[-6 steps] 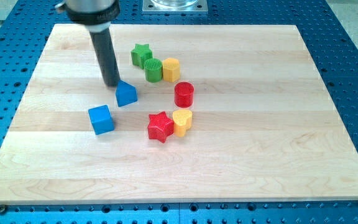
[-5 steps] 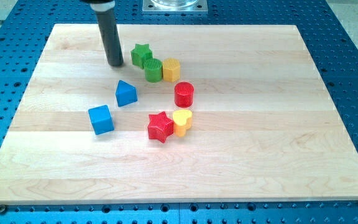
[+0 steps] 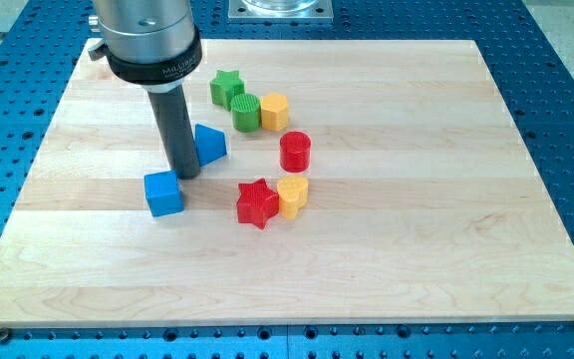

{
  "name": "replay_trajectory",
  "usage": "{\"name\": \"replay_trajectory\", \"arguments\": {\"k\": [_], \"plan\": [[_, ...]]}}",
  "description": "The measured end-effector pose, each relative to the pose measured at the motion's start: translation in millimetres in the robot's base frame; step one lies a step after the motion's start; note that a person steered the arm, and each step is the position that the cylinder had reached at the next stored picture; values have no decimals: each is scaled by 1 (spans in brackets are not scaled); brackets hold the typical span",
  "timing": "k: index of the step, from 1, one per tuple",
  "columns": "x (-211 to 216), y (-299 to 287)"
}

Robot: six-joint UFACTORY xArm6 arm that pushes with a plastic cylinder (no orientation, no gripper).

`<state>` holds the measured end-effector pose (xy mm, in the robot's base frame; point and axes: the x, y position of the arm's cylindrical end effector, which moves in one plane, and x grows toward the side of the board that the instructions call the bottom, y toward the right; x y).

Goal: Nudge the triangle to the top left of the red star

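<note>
A: Where do we stand against the red star (image 3: 257,202)?

B: Our rod comes down at the star's upper left, and my tip (image 3: 185,175) rests on the wooden bench (image 3: 436,229) — just beside the blue triangle (image 3: 209,144), on the triangle's left side and seemingly touching it.

A: And the triangle itself?

B: It lies up and to the left of the red star, apart from it, with bare wood between them. The blue cube (image 3: 163,192) sits to the star's left, just below and left of my tip, nearly touching the rod.

A: What else is near the star?

B: The yellow heart (image 3: 292,195) presses against the star's right side. The red cylinder (image 3: 295,152) stands above and slightly right of the star, apart from it. Farther up from the star — a tight row: the green star (image 3: 226,88), the green cylinder (image 3: 246,111) and a yellow block (image 3: 274,112), each touching the next.

A: Any pincer to report?

B: We carry no pincer — only the rod, so nothing is grasped or released.
</note>
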<state>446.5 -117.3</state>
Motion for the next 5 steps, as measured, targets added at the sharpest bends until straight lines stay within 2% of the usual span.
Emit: {"name": "replay_trajectory", "arguments": {"k": [2, 3, 4, 5], "plan": [[-21, -17], [-71, -21], [-78, -17], [-51, 19]]}}
